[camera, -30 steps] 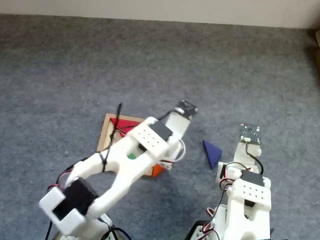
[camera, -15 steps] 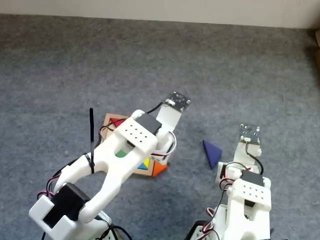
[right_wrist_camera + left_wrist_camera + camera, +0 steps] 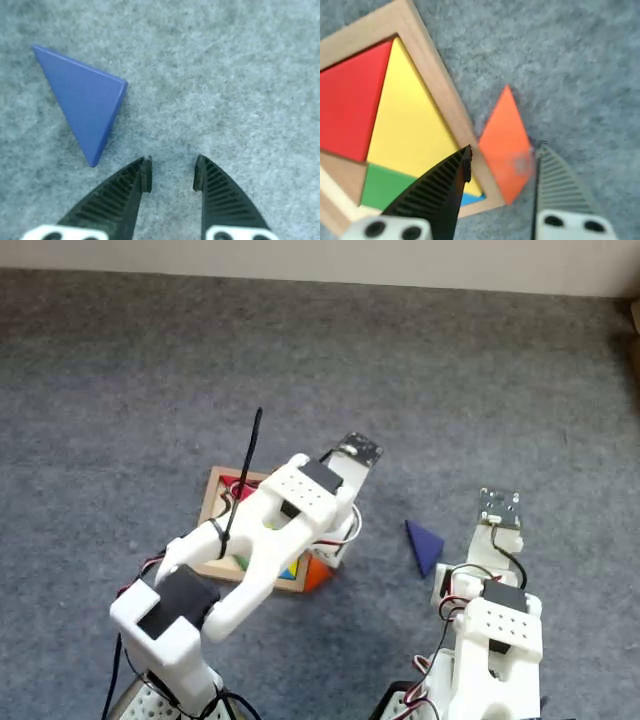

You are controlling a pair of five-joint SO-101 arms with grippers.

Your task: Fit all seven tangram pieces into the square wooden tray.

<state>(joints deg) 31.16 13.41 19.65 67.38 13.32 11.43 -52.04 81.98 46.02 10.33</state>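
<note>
Square wooden tray (image 3: 436, 75) on grey carpeted bench (image 3: 450, 370). Inside it: red triangle (image 3: 350, 107), yellow triangle (image 3: 407, 125), green piece (image 3: 382, 185).

Orange parallelogram piece (image 3: 506, 142) lies on bench, just outside tray rim.

Left tool (image 3: 503, 150) released, jaws either side of orange piece, one over tray rim; contact unclear.

Blue triangle (image 3: 82, 97) flat on bench, well apart from tray.

Right tool (image 3: 172, 160) released, empty, just beside blue triangle.

Tray (image 3: 434, 65) left; parallelogram (image 3: 505, 145) just beside its rim (outside); loose triangle (image 3: 424, 543) well apart, right.
</note>
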